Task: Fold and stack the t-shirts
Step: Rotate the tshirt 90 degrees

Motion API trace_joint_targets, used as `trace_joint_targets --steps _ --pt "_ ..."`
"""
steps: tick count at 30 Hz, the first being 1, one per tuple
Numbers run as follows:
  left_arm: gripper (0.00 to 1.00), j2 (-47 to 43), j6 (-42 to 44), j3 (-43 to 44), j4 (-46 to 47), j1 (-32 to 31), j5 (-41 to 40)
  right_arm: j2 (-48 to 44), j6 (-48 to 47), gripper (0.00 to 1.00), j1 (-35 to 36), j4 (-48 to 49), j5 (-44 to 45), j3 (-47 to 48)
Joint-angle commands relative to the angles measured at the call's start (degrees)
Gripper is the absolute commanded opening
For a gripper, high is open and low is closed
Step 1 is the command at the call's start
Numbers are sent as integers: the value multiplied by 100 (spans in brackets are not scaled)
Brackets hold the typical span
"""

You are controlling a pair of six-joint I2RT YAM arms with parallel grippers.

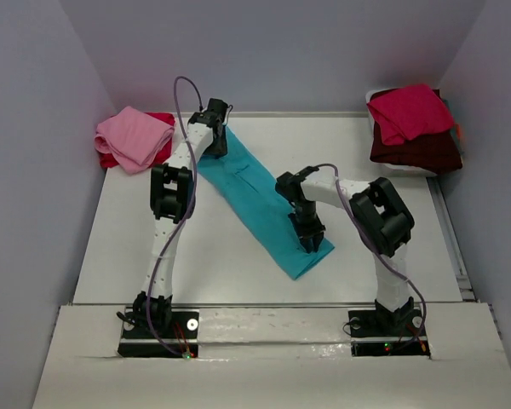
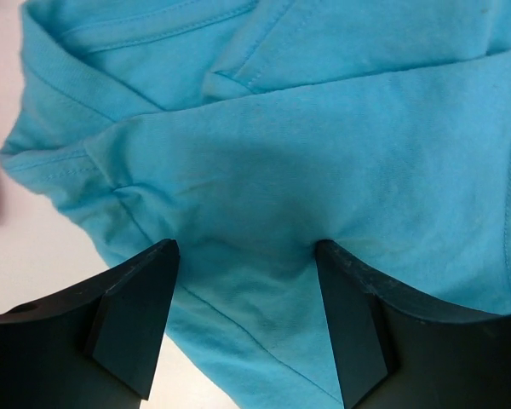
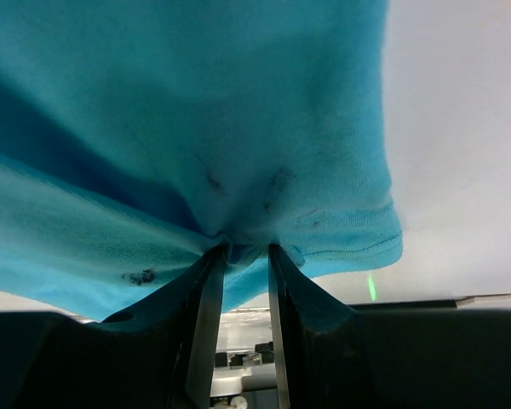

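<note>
Pinching turquoise t-shirt (image 1: pixel 251 192) at its near hem: right gripper (image 3: pixel 243 249), jaws narrow on cloth. Left gripper (image 2: pixel 245 247) over its far end, jaws wide.

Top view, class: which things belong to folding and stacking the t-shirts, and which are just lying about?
Job: turquoise t-shirt, pink t-shirt, red t-shirt, crimson t-shirt, maroon t-shirt.
Lying about: only the white container under the maroon t-shirt.

Table (image 1: pixel 238 264): white, flat top.
Walls (image 1: pixel 307 51): plain pale grey, on three sides.
Bin (image 1: pixel 373 95): white, far right corner.
Front ledge (image 1: pixel 272 375): white board.
</note>
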Motion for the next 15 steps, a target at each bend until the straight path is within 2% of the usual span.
trace_joint_targets --steps 1,15 --pt "78 349 496 67 -256 -68 -1065 -93 20 34 356 100 -291 60" --pt "79 499 892 155 -177 -437 -1646 -128 20 34 1190 -120 -573 472"
